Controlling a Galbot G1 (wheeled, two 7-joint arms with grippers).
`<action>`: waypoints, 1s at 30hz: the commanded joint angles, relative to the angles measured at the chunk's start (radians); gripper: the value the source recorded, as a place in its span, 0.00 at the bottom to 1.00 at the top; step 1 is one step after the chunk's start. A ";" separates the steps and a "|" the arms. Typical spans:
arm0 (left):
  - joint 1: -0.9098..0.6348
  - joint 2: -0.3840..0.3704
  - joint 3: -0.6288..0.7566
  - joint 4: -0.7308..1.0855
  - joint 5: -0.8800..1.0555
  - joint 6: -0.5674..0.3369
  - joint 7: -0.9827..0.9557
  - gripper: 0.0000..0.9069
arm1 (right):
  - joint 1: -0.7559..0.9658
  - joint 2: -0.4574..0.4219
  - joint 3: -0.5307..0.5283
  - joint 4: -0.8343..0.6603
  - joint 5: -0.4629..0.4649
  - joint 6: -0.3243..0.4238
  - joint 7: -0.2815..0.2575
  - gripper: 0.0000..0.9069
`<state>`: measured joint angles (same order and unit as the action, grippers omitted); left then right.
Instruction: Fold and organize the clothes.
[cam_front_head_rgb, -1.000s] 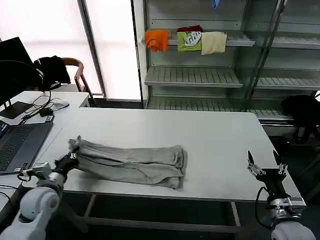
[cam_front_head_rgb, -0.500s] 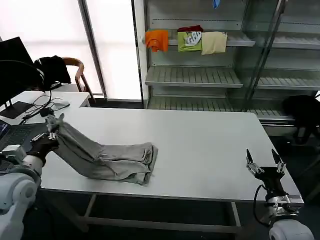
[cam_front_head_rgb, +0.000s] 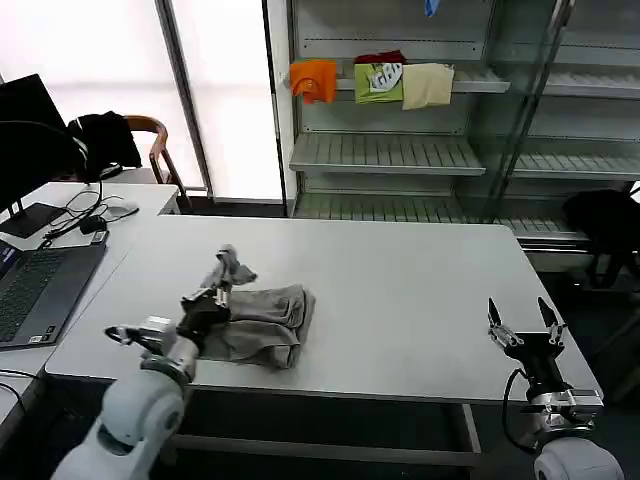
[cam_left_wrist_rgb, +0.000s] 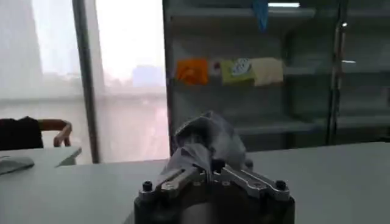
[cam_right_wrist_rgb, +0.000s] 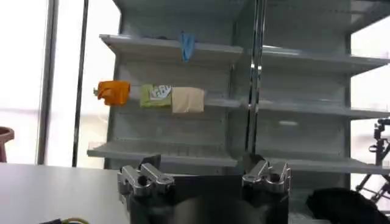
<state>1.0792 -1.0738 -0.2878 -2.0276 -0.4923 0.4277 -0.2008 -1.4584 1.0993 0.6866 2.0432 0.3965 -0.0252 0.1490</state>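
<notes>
The left gripper (cam_front_head_rgb: 212, 296) pinches 1 end of the grey shirt (cam_front_head_rgb: 262, 323) above the bundle near the table's (cam_front_head_rgb: 420, 290) front-left edge, likely to double it over, while the right gripper (cam_front_head_rgb: 523, 331) waits open at the front-right corner.

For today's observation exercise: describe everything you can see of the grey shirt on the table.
The grey shirt looks like soft cotton, crumpled into a folded, bunched bundle. It lies on the white table, toward its front left part. One end is lifted off the table, pinched in the left gripper, and stands up as a rumpled peak. No print or collar can be made out. Nothing else touches it.
</notes>
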 joint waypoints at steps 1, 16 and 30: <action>-0.058 -0.107 0.190 0.104 0.113 -0.019 0.006 0.02 | 0.003 0.004 -0.006 0.002 -0.002 0.000 0.000 1.00; -0.076 -0.106 0.238 0.084 0.179 0.000 0.014 1.00 | 0.009 0.006 -0.016 -0.012 -0.005 0.002 0.000 1.00; -0.008 -0.049 0.167 -0.145 0.232 0.010 -0.012 1.00 | 0.011 0.013 -0.022 -0.019 -0.011 0.003 0.001 1.00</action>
<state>1.0306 -1.1570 -0.0472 -2.0361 -0.2899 0.4279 -0.1964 -1.4453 1.1132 0.6642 2.0231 0.3858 -0.0233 0.1488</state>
